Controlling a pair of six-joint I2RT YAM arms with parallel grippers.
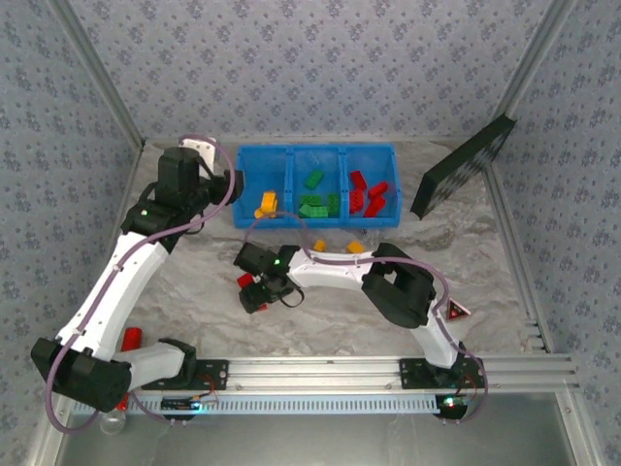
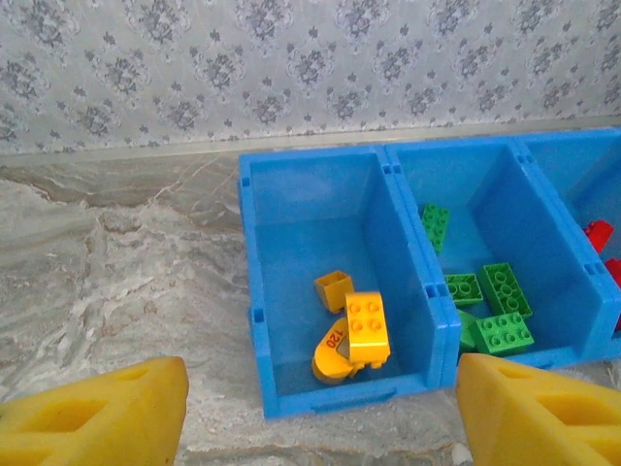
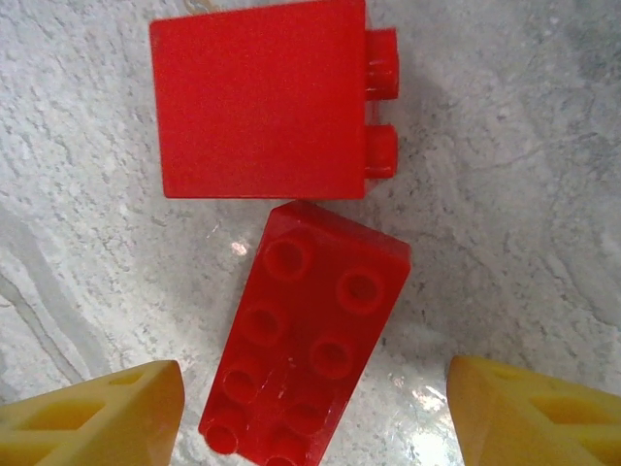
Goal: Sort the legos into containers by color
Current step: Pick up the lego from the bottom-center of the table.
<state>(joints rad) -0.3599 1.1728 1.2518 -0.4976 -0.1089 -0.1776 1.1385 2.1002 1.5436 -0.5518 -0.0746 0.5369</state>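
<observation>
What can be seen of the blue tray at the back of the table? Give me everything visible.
The blue tray looks like glossy, hard plastic, with three side-by-side rectangular compartments, open on top and separated by upright inner walls. It sits flat and level at the far end of the marbled table. Its left compartment holds yellow-orange bricks, the middle one green bricks, and the right one red bricks. Nothing else is seen touching it.
</observation>
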